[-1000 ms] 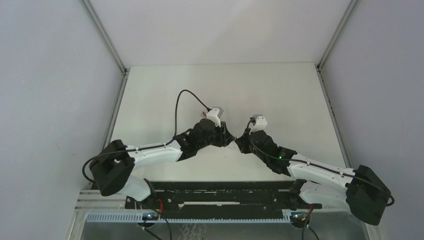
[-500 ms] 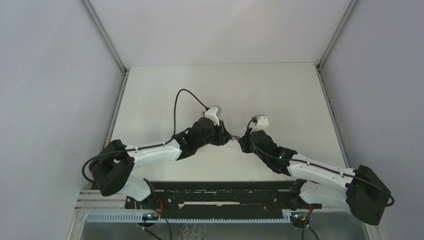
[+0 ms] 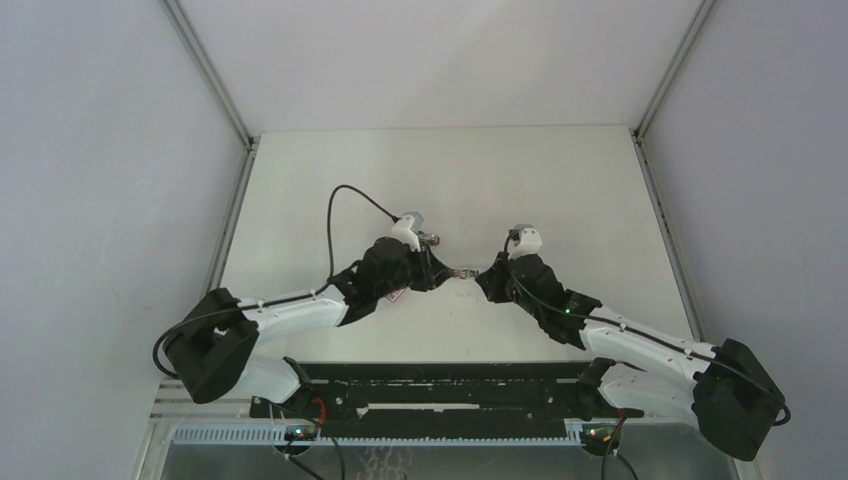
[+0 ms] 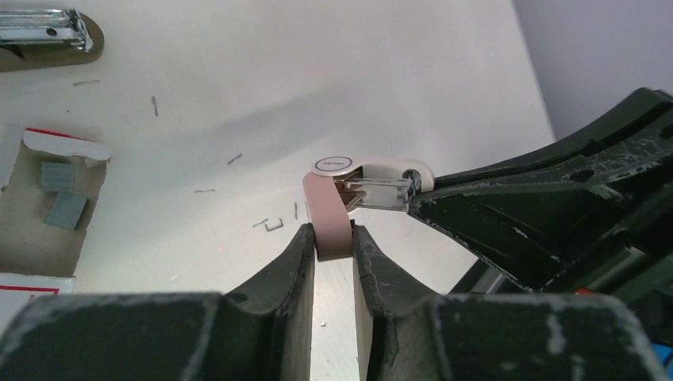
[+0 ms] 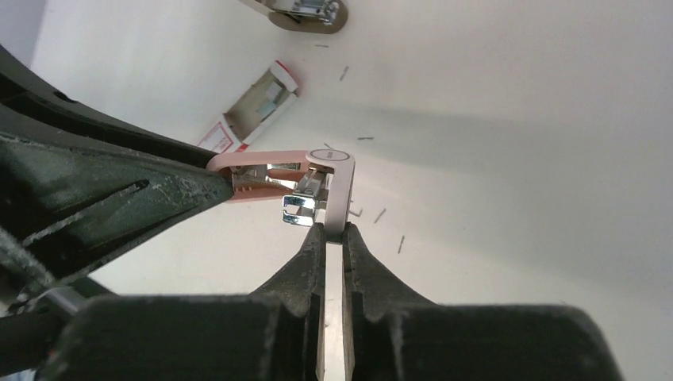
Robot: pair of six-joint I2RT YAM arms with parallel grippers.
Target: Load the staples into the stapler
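Just changed: the left tool [image 4: 332, 238] has narrowed onto the pink arm of the stapler [image 4: 353, 178], and its arm has drawn off leftward; a second ago both tools sat nose to nose.
Other side: the right tool [image 5: 332, 230] is pinched tight on the stapler's white arm, as before.
Where it is: the stapler hangs in the air between both tools, above the bench [image 4: 333, 63]. Its two arms are swung apart at the hinge and the metal channel shows.
Meaning for the task: the opening step looks done or nearly so; I can see no strip in the channel.
Supply: the staples box [image 4: 55, 198] lies on the bench beside the left arm, tray out, grey strips inside, touched by neither tool.
Litter: loose staples [image 4: 270, 225] lie below the stapler; a chrome-and-brown piece [image 4: 44, 28] lies farther off.
Edges: both tools hang over the bench's middle, well apart from the side rails [image 3: 232, 220] and far wall [image 3: 440, 60].
Open room: bare bench lies beyond the tools.
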